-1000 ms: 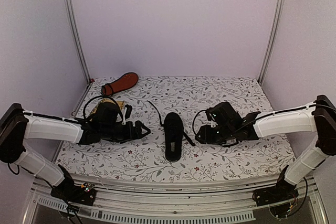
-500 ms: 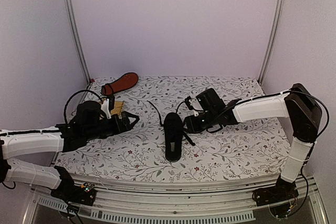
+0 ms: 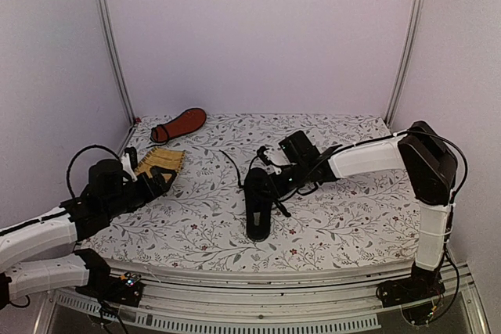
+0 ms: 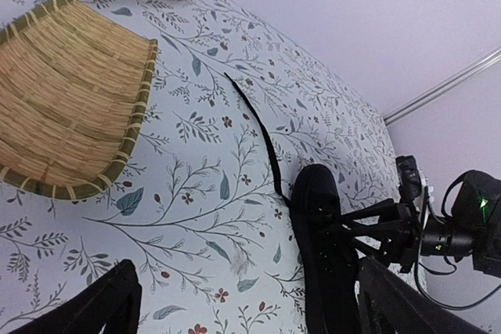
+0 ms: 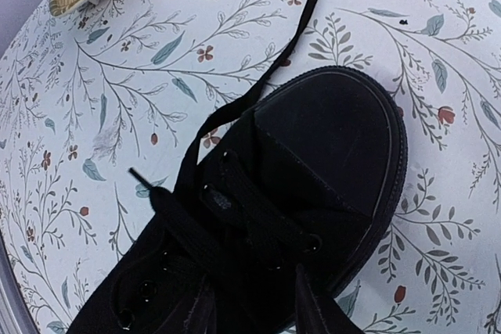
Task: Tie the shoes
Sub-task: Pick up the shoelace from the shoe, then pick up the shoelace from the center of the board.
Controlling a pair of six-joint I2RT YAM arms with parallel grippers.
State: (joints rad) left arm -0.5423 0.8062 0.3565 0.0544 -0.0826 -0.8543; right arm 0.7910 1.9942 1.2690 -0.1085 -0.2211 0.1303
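Right hand (image 3: pixel 270 178) has reached the shoe (image 3: pixel 258 205), toe pointing toward the far wall.

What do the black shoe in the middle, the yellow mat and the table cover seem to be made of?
Black shoe: likely canvas, matte; soft cloth look, stitched seams, rubbery rim. Yellow mat: probably bamboo or straw, woven strips with a bound edge. Table cover: printed cloth or vinyl, floral pattern; cannot tell which.

We see a floral table (image 3: pixel 352 224) with one black shoe (image 3: pixel 258 209) upright mid-table. A second shoe (image 3: pixel 182 124) lies right side up far left, near a woven mat (image 3: pixel 159 162).
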